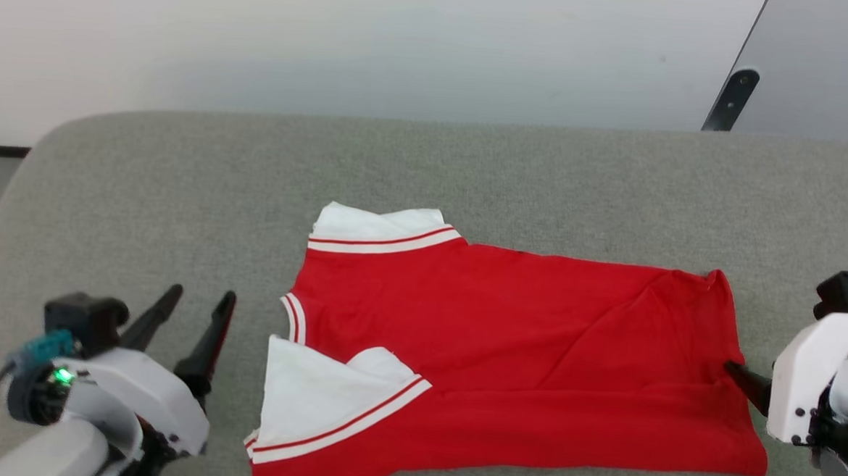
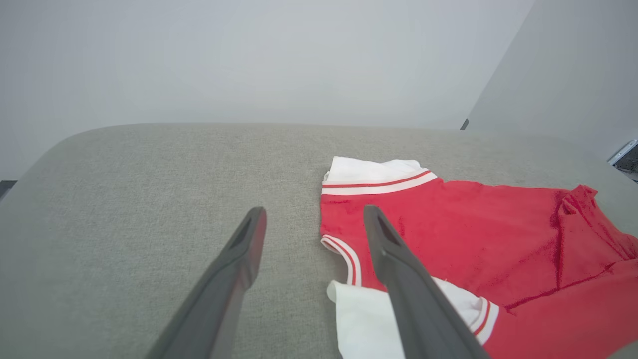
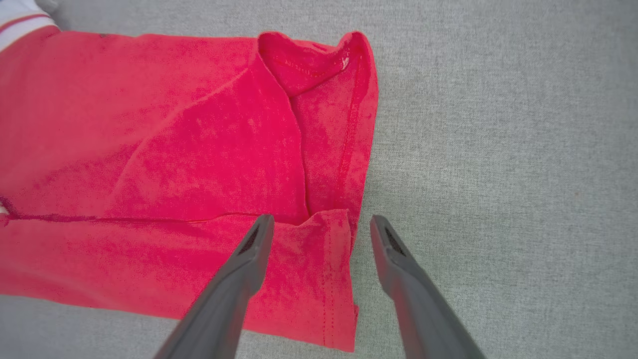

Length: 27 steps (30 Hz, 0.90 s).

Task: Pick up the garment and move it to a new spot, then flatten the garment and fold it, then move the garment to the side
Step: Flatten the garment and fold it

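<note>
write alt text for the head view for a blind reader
A red shirt with white, stripe-trimmed sleeves lies partly folded on a grey fabric surface, sleeves to the left. The left gripper stands open at lower left, clear of the shirt; a finger of the right gripper sits at the shirt's right edge.

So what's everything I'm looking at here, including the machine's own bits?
shirt: one, red with white sleeves and red-and-white striped trim, lying in the middle of the padded surface, sleeves toward the robot's left.
padded surface: one, grey, under the shirt and across the view.
wall: one, white, behind the surface.
bracket: one, dark, upper right, behind the surface.
left pincer: one, dark fingers, open, beside the shirt's sleeve end, apart from it.
right pincer: one, dark fingers, open, at the shirt's right edge, one finger over cloth, the other over bare surface, holding nothing.
</note>
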Tool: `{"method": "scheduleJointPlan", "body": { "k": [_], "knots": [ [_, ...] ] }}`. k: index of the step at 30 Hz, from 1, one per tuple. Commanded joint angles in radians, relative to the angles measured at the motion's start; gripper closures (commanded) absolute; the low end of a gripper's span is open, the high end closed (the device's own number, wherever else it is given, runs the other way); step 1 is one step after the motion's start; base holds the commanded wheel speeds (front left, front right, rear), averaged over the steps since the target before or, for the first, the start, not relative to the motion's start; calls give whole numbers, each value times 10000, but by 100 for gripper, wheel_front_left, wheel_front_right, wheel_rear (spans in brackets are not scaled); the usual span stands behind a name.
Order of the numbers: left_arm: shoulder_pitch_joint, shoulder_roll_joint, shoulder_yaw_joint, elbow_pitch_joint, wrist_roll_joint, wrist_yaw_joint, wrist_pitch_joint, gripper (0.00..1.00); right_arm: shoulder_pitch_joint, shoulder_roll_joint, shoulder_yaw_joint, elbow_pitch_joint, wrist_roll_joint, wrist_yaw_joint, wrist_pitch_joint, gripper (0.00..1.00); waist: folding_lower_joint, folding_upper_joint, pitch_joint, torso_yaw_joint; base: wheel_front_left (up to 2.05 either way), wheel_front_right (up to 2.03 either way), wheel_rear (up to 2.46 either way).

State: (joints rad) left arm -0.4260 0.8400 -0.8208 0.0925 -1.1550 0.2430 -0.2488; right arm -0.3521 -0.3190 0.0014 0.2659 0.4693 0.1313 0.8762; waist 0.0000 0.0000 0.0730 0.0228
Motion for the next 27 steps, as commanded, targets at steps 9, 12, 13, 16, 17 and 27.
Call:
{"method": "scheduleJointPlan", "body": {
  "k": [9,12,13,16,17,27],
  "knots": [
    [2449,-1719,2760,-555,2395,-255,-151,0,1740,-711,721,-2074,544,-13,-4434,0,0,0,-702,254,0,0,0],
    [3026,-2074,3298,-653,3127,-612,-153,0,2271,-831,836,-2422,176,-14,-6207,0,0,0,-809,235,0,0,0],
    [3173,-2228,3492,-695,3323,-711,-153,0,2411,-785,872,-2521,22,-14,-6817,0,0,0,-832,215,0,0,0],
    [3550,-2677,4220,-887,4037,-1050,-153,0,2886,-678,891,-2520,-618,-14,-8292,0,0,0,-887,114,0,0,0],
    [3653,-2825,4478,-987,4338,-1169,-153,0,3005,-609,876,-2485,-865,-14,-8691,0,0,0,-900,68,0,0,0],
    [4473,-4264,6398,-813,5658,-2691,-153,0,3847,245,304,-2425,-1728,-14,-10624,0,0,0,-841,-446,0,0,0]
  ]
}}
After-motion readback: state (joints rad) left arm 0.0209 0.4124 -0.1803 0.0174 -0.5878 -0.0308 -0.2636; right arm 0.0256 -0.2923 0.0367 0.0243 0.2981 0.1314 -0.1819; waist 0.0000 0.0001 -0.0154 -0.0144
